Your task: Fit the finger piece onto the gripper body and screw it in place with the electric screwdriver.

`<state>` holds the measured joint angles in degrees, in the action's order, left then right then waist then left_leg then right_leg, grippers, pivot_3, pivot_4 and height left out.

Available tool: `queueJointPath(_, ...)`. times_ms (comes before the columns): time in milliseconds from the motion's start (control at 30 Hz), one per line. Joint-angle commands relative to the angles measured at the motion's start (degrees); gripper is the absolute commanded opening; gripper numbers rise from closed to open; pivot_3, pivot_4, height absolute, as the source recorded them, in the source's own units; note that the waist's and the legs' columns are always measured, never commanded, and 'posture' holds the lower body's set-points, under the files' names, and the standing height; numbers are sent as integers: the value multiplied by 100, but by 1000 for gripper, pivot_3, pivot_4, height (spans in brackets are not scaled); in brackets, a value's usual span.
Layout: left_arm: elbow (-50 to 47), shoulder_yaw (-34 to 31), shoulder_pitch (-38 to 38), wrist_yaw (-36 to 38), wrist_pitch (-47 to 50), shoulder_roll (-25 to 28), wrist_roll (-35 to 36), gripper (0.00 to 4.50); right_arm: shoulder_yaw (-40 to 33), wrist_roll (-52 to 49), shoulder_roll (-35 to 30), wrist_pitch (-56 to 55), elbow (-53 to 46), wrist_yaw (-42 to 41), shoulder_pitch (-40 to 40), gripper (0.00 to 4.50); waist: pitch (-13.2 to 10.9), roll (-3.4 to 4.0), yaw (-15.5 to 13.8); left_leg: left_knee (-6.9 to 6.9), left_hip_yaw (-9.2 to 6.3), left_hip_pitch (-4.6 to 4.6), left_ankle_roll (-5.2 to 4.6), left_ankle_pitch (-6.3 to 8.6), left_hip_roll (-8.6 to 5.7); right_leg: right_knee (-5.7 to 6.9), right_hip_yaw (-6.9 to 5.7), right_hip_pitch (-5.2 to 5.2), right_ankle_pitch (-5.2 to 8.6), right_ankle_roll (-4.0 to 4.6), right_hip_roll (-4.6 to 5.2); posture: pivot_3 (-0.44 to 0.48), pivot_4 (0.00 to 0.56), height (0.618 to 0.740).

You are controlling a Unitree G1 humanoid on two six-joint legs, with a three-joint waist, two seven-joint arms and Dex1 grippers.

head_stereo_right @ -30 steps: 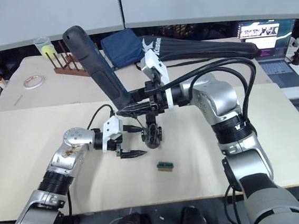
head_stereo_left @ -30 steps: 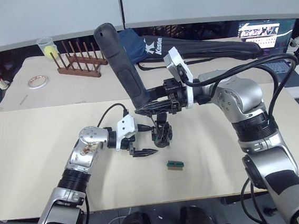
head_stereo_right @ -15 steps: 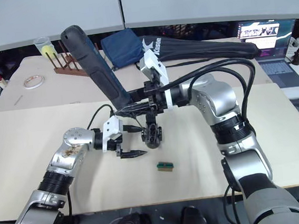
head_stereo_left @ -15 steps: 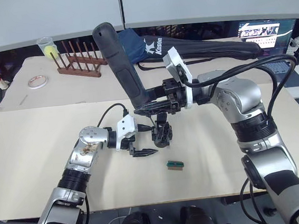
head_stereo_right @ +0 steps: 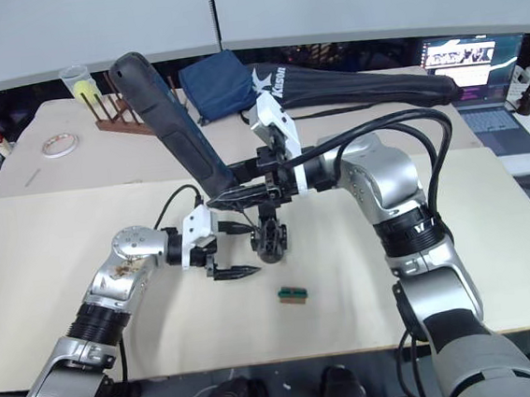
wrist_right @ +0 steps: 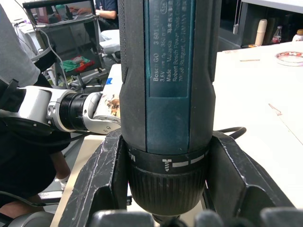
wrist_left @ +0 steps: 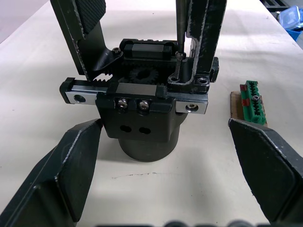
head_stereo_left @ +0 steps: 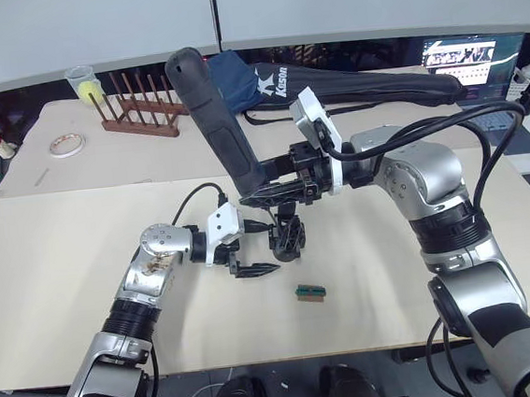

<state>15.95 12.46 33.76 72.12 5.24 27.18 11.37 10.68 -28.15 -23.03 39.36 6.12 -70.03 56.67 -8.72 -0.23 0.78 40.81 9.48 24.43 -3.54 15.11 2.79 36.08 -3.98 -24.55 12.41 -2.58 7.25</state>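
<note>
Still right gripper [head_stereo_left: 269,194] clamping electric screwdriver [head_stereo_left: 215,119], bit on gripper body [head_stereo_left: 287,237], unchanged

Thick black cylindrical electric screwdriver [wrist_right: 168,94] bears a teal label panel (white print); small rectangular block [wrist_left: 251,97] is green.

Your 2 head views look forward and down from above the table [head_stereo_left: 59,303], a bit apart sideways, so both cover the same scene: both arms, the gripper body [head_stereo_left: 287,237] and the laptop [head_stereo_left: 473,56] at the far right. The left wrist cam sits low and very close, facing the gripper body between its own open fingers [wrist_left: 71,175]. The right wrist cam looks along the electric screwdriver [wrist_right: 168,94], really near, with the left arm [wrist_right: 71,113] and a person behind it.
</note>
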Motion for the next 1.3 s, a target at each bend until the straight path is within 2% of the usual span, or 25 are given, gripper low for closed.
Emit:
queueJointPath(33, -154, -60, 34, -5, -73, 16, 41, 4500, -150, -96, 38, -181, -165, -32, 100, 1899, 0, 0, 0, 0, 0, 0, 0, 0, 0, 0, 0, 0, 0, 0, 0, 0, 150, 740)
queueJointPath(767, -128, -50, 38, -39, -71, -5, 25, 4500, -174, -32, 92, -344, -79, -3, 91, 1899, 0, 0, 0, 0, 0, 0, 0, 0, 0, 0, 0, 0, 0, 0, 0, 0, 150, 740)
queueJointPath(1300, 261, -11, 177, -129, -256, -146, -129, 4500, -303, -190, -5, -117, -493, 246, -212, 1899, 0, 0, -5, 0, 0, -1, 0, 0, -1, 0, 0, 1, 0, 0, 0, 0, 150, 740)
